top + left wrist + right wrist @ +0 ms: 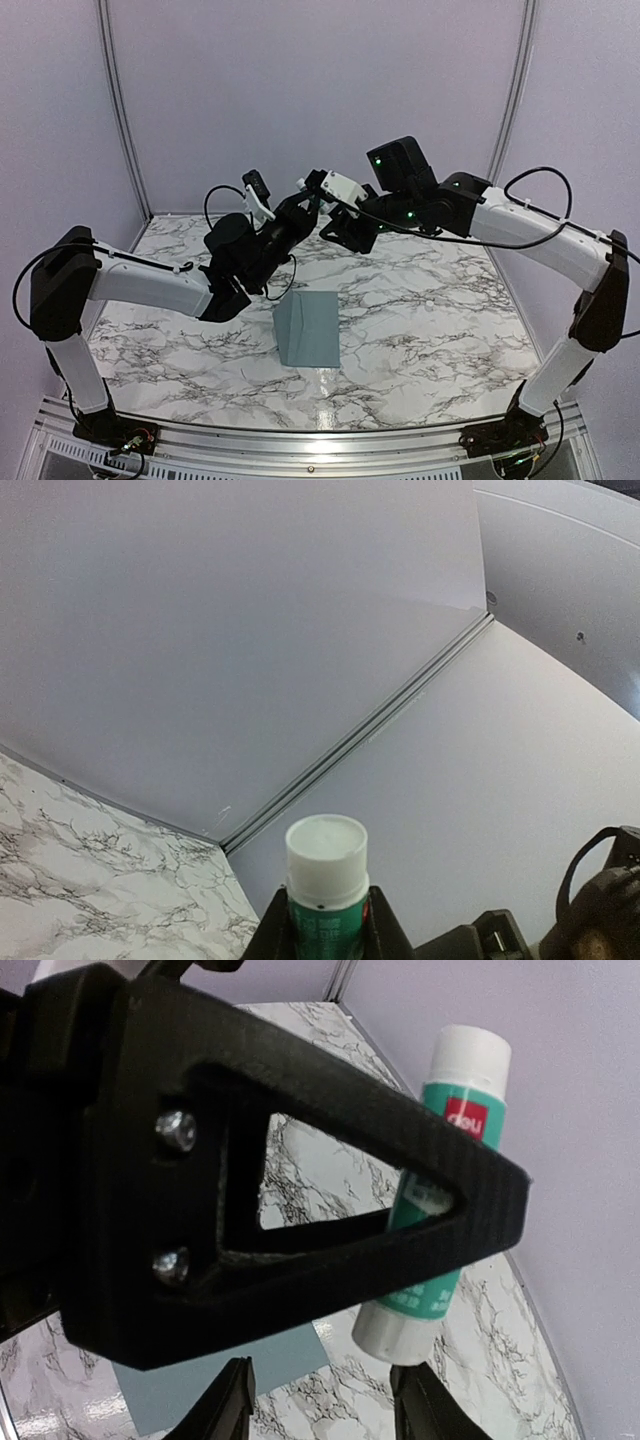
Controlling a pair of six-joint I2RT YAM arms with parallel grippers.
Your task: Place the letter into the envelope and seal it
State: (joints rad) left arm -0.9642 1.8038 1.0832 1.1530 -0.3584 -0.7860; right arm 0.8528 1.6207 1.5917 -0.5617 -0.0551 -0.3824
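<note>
The blue-grey envelope [307, 328] lies flat on the marble table, below both raised arms; one corner of it [200, 1380] shows in the right wrist view. The letter does not show in any view. My left gripper [327, 920] is shut on a green glue stick [326, 880] with a white cap, held up in the air. My right gripper [320, 1400] faces it with its jaws apart. The glue stick's white bottom end [400, 1335] hangs just above the right gripper's right fingertip. In the top view the two grippers [305, 205] [328, 225] meet above the table's far middle.
The marble table [430, 300] is walled by pale panels at the back and sides, with a metal corner rail [350, 745]. The left gripper's black finger [300, 1190] fills much of the right wrist view. Cables loop off both arms.
</note>
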